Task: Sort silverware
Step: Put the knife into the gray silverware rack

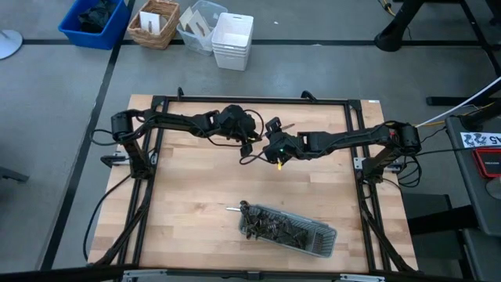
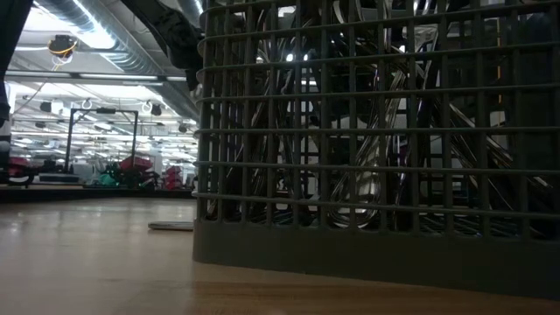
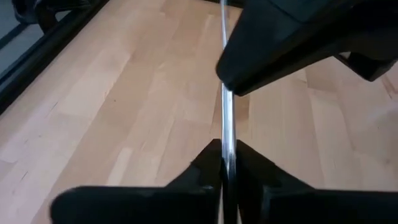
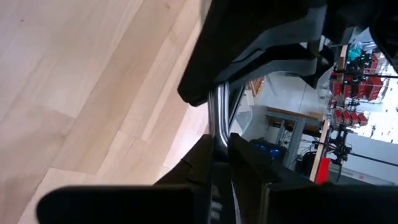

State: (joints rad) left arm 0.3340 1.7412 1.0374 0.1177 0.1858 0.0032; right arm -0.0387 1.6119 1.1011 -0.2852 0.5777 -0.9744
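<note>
Both grippers, left gripper (image 1: 252, 139) and right gripper (image 1: 270, 131), meeting above mid-table from overhead, mesh tray (image 1: 313, 243) of silverware (image 1: 274, 227) near front edge, low view fronted by tray wall, left wrist fingers (image 3: 205, 168) clamped on a thin metal utensil (image 3: 227, 118), right wrist fingers (image 4: 202, 155) pinching the same piece.

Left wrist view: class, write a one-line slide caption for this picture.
Handover above the wooden table: left gripper shut on a slim silver utensil, with the right gripper clamping the same piece farther along.
</note>
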